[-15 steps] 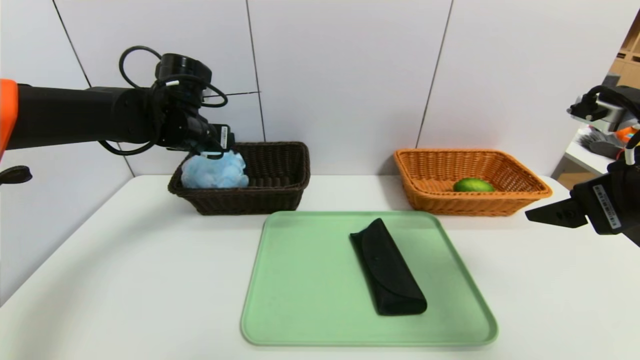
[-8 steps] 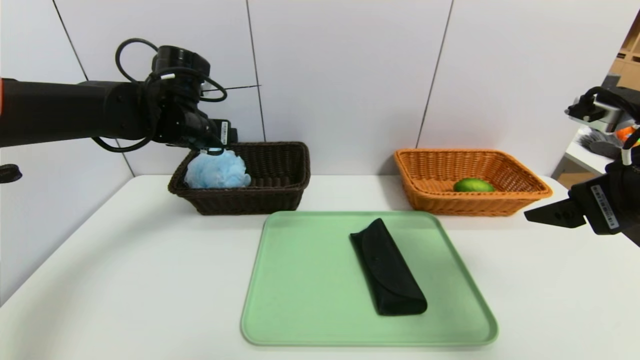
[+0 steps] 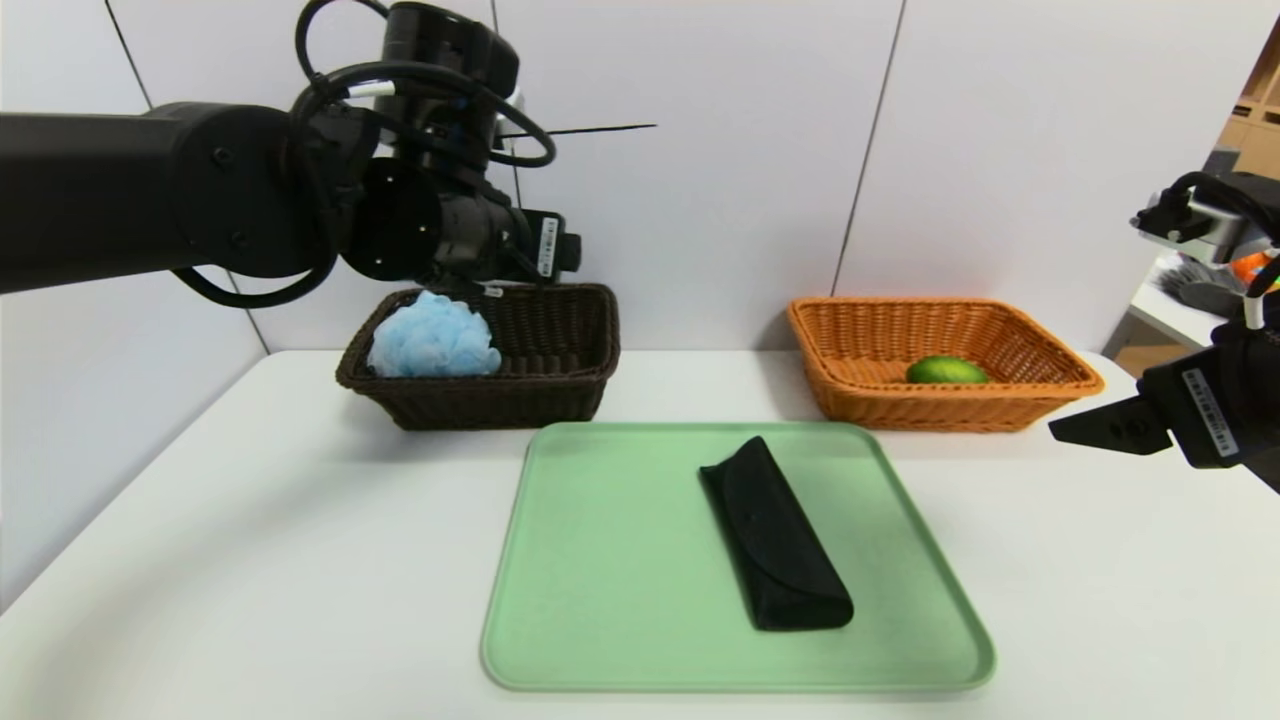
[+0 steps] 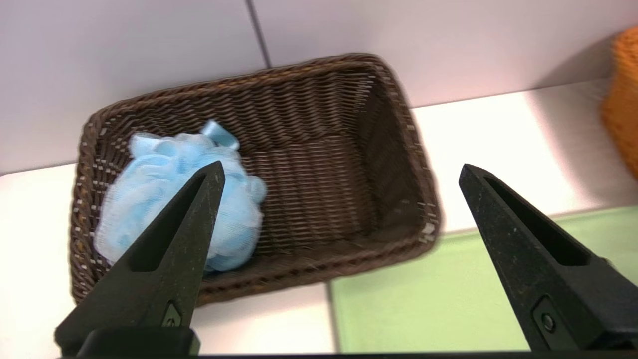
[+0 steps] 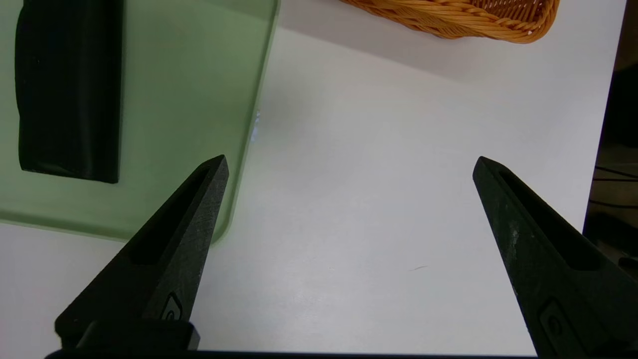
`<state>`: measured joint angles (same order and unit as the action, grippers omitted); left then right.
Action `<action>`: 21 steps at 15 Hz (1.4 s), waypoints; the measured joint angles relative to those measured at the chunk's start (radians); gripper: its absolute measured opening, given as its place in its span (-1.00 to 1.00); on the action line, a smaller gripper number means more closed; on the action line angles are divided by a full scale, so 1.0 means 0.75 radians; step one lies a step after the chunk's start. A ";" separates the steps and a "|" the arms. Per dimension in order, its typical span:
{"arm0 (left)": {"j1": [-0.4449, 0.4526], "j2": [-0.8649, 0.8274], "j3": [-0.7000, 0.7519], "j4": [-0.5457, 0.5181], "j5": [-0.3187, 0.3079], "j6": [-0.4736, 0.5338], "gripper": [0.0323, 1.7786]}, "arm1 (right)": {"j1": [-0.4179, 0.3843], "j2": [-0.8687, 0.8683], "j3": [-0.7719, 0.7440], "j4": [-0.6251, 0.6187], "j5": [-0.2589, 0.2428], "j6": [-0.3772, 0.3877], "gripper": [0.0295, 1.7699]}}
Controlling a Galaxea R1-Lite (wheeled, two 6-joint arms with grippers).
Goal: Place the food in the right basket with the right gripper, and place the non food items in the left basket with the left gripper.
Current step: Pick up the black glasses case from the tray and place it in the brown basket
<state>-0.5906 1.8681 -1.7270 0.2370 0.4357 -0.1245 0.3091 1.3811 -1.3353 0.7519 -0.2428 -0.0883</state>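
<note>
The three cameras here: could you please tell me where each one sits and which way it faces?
Head view: from the robot's head, forward and down at the green tray; both arms show.
Left wrist view: above the left basket holding the bath pouf; left gripper open.
Right wrist view: down at the table; right gripper open.
Head and right wrist views share the glasses case and right basket.

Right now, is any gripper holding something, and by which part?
Nothing is held. The left gripper is open above the left basket, where the bath pouf lies free. The right gripper is open over the table.
</note>
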 joint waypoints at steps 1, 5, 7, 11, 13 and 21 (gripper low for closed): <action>-0.060 -0.006 0.000 0.005 0.039 -0.015 0.88 | 0.000 0.001 0.000 0.001 0.000 0.000 0.91; -0.283 0.006 -0.015 0.086 0.082 -0.151 0.90 | -0.004 0.000 0.002 0.001 0.000 0.017 0.91; -0.365 0.027 -0.021 0.117 0.083 -0.217 0.90 | -0.007 -0.001 0.003 0.002 0.000 0.020 0.91; -0.490 0.093 -0.022 0.220 0.079 -0.390 0.90 | -0.010 -0.002 0.004 0.004 -0.002 0.029 0.91; -0.533 0.154 -0.061 0.309 0.074 -0.539 0.90 | -0.010 -0.002 0.011 0.004 0.000 0.063 0.91; -0.592 0.435 -0.330 0.598 -0.030 -0.862 0.90 | -0.010 -0.006 0.033 0.003 0.006 0.088 0.91</action>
<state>-1.0347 2.1943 -1.9747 0.6853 0.4136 -0.7706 0.3019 1.3764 -1.3109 0.7538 -0.2385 -0.0221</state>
